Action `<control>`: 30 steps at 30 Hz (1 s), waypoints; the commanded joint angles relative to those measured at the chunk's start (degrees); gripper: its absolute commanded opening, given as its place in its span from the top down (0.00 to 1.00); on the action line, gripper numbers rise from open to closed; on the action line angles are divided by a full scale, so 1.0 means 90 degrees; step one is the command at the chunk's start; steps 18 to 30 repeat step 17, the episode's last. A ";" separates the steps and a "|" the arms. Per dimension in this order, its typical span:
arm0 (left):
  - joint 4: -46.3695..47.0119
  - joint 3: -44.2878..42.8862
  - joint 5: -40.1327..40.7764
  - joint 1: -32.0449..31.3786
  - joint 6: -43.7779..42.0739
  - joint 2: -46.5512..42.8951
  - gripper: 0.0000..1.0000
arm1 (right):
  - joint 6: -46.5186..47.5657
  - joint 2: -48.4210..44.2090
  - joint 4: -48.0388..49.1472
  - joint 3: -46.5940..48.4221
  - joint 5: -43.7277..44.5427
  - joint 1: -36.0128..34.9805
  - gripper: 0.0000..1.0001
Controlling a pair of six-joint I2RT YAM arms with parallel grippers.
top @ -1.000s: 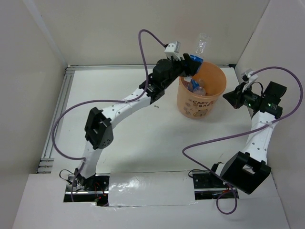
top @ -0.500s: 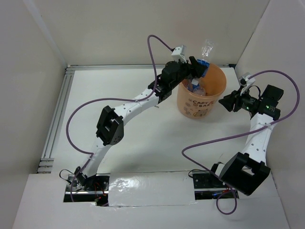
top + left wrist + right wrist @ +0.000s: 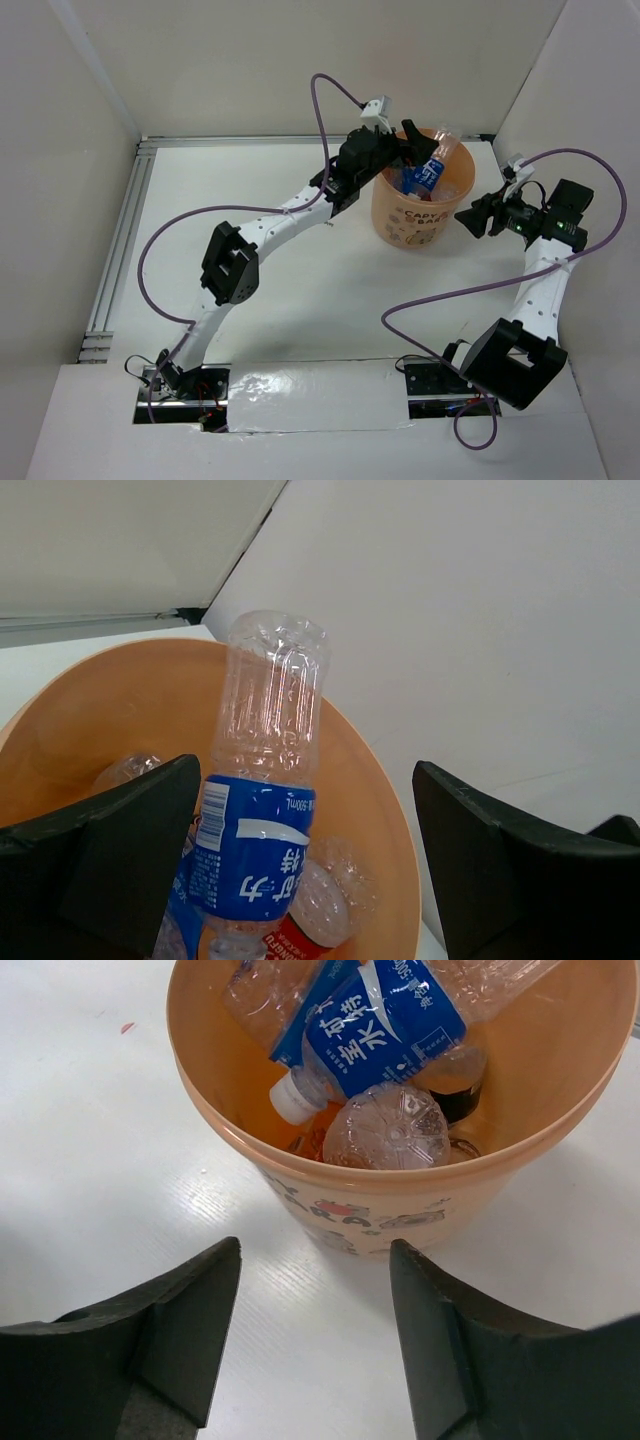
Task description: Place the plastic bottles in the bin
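Note:
The orange bin [image 3: 415, 222] stands at the back right of the table with several plastic bottles in it. A clear bottle with a blue label [image 3: 432, 172] leans neck-down in the bin [image 3: 372, 810], its base sticking up past the rim. My left gripper [image 3: 305, 772] hangs open over the bin, a finger on either side of that bottle [image 3: 262, 810] without gripping it. Under it lies a red-labelled bottle [image 3: 288, 942]. My right gripper [image 3: 315, 1247] is open and empty above the table beside the bin [image 3: 400, 1205]. In the right wrist view the blue-labelled bottle [image 3: 385, 1020] rests on another clear bottle [image 3: 388, 1128].
White walls close in the table at the back and both sides. An aluminium rail [image 3: 120, 240] runs along the left edge. Purple cables loop over both arms. A small red mark [image 3: 127, 1028] is on the table near the bin.
My left gripper has opened and let go of the blue-labelled bottle, which dropped neck-first into the bin. My right gripper has opened.

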State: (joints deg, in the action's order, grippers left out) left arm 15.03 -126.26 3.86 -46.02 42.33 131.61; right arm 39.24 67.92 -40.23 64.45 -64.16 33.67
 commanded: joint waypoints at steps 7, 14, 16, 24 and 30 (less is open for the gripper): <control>-0.0048 0.2608 -0.0593 0.0064 -0.1605 -0.3164 0.00 | -0.0500 -0.0193 -0.0228 0.0173 0.0458 0.0048 0.00; -0.0887 0.6749 -0.0802 0.1039 -0.2378 -0.6817 0.00 | -0.2329 -0.0428 0.0495 0.0232 0.2118 0.0106 0.00; -0.1375 0.7795 -0.0712 0.1342 -0.2379 -0.7452 0.00 | -0.2455 -0.0496 0.0719 0.0008 0.2353 0.0106 0.00; -0.1473 0.8127 -0.0712 0.1672 -0.2379 -0.8016 0.00 | -0.2688 -0.0554 0.0913 -0.0089 0.2354 0.0106 0.00; -0.1473 0.8127 -0.0712 0.1672 -0.2379 -0.8016 0.00 | -0.2688 -0.0554 0.0913 -0.0089 0.2354 0.0106 0.00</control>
